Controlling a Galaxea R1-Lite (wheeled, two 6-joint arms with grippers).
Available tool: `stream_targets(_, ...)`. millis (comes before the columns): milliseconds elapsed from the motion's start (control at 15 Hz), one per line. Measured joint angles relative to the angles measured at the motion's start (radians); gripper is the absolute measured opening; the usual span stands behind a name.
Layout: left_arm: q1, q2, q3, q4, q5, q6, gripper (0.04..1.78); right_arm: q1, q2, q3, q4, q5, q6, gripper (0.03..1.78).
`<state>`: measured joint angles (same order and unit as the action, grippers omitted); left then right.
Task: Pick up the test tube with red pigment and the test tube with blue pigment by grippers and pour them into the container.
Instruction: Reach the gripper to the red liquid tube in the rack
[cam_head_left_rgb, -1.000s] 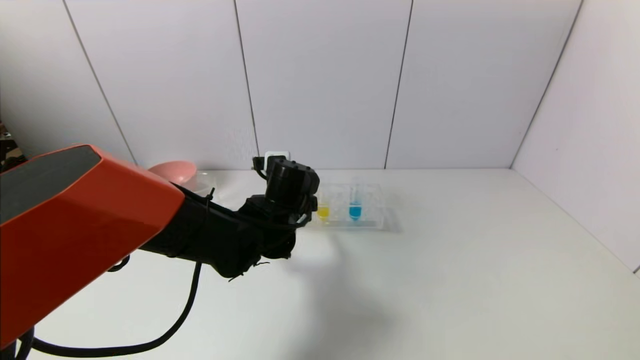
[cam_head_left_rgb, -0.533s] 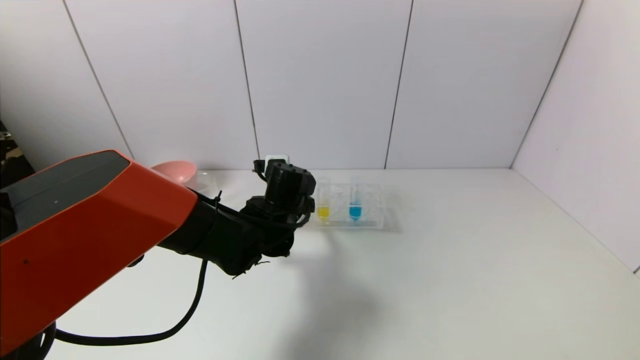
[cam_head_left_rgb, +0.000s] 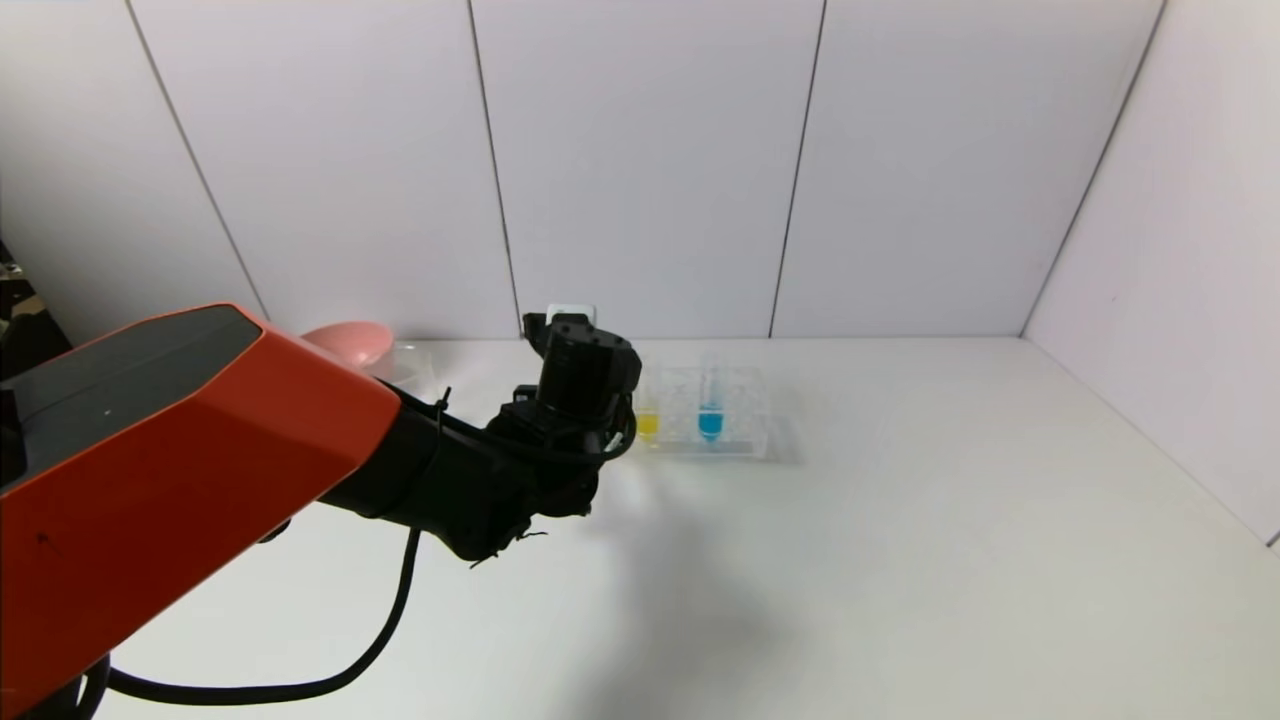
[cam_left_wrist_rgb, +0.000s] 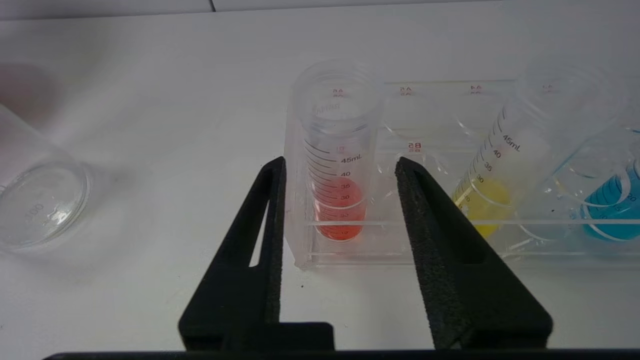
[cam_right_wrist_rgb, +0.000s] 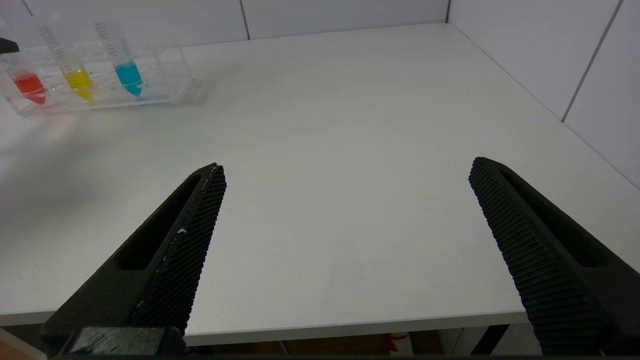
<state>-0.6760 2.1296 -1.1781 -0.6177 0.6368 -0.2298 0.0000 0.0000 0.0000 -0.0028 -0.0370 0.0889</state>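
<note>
Since the earlier frames, the left gripper (cam_left_wrist_rgb: 340, 167) is seen shifted slightly toward the clear tube rack (cam_head_left_rgb: 735, 440), so that more of the yellow-liquid tube (cam_head_left_rgb: 647, 424) is covered by the wrist in the head view. In the left wrist view the jaws are spread, one finger at each side of the test tube with red pigment (cam_left_wrist_rgb: 334, 155), close to its walls; whether either finger touches it cannot be told. That tube is held upright in the end slot of the rack, with orange-red liquid at its bottom. The yellow-liquid tube is set in the next occupied slot along, and the test tube with blue pigment (cam_head_left_rgb: 710, 405) is set beyond it, both in the rack. The container (cam_left_wrist_rgb: 37, 197) is seen on the table (cam_head_left_rgb: 900, 560), apart from the rack on the side of the red tube. A pink bowl (cam_head_left_rgb: 350, 342) is placed near the back wall, behind the left arm. The right gripper (cam_right_wrist_rgb: 345, 172) is held low over the near edge of the table, well apart from the rack, with its jaws spread wide and nothing between them.
</note>
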Motion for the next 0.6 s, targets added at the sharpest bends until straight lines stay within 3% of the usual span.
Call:
stream_targets(67, -0.001, -0.001, 0.006, -0.037, 0.001, 0.026, 0.56, 0.0, 0.0, 0.0, 0.0, 0.0, 0.0, 1.77)
stream_targets(267, -0.009, -0.001, 0.021, -0.073, 0.001, 0.045, 0.22, 0.0, 0.0, 0.0, 0.0, 0.0, 0.0, 1.77)
stream_targets(400, -0.01, 0.0, 0.024, -0.073, 0.0, 0.045, 0.12, 0.0, 0.0, 0.0, 0.0, 0.0, 0.0, 1.77)
stream_targets(600, -0.011, 0.0, 0.025, -0.074, 0.001, 0.044, 0.1, 0.0, 0.0, 0.0, 0.0, 0.0, 0.0, 1.77)
